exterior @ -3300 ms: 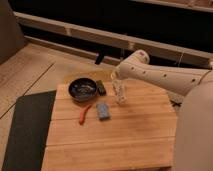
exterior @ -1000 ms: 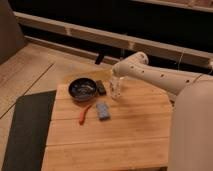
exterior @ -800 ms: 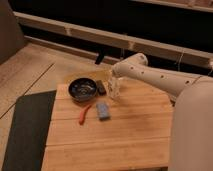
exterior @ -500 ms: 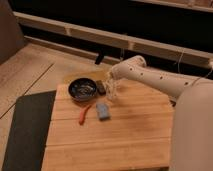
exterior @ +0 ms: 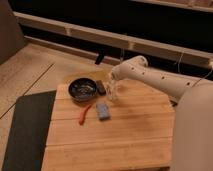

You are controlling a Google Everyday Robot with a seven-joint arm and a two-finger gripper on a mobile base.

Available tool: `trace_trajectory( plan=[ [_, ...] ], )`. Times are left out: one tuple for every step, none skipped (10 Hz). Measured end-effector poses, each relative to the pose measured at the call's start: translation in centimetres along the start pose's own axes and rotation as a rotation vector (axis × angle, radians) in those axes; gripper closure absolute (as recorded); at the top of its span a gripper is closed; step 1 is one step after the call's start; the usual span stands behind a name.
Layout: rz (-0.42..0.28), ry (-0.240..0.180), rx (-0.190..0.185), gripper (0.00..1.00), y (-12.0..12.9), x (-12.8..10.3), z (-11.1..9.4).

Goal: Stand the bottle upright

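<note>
table (exterior: 125, 135): we see a wooden slat top, and all the small things lie on its far left part.
arm (exterior: 160, 82): white, it reaches from the right side over to the far left area of the table.
dark bowl (exterior: 82, 89): it stands at the far left corner, with a small dark object (exterior: 101, 87) just beside it on its right.
gripper (exterior: 112, 90): it is well above the table, just right of the dark bowl; we cannot tell how it is set or whether it holds something.
blue block (exterior: 103, 110): it lies in front of the gripper, well below it.
orange-red tool (exterior: 84, 114): thin, it lies left of the blue block.
bottle (exterior: 111, 94): we cannot make it out; we cannot tell if it is tilted or upright.
bottle, handling: we judge it light and stiff, with smooth plastic that can slip; a hold at the middle of the body seems best, because a narrow base tips easily.
bottle, look: we cannot tell its shape, colour, cap or label.
</note>
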Motion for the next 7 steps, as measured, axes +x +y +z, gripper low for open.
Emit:
trace_trajectory(
  plan=[
    [0.006,0.008,0.001,0.32,0.01,0.14,-0.14],
    [0.011,0.015,0.002,0.32,0.07,0.26,-0.27],
    [0.014,0.025,0.002,0.32,0.19,0.43,-0.37],
    [0.016,0.030,0.002,0.32,0.19,0.55,-0.42],
    [0.018,0.033,0.003,0.32,0.15,0.58,-0.50],
    [0.021,0.038,0.000,0.32,0.26,0.57,-0.56],
    [0.021,0.038,0.000,0.32,0.28,0.58,-0.55]
  ],
)
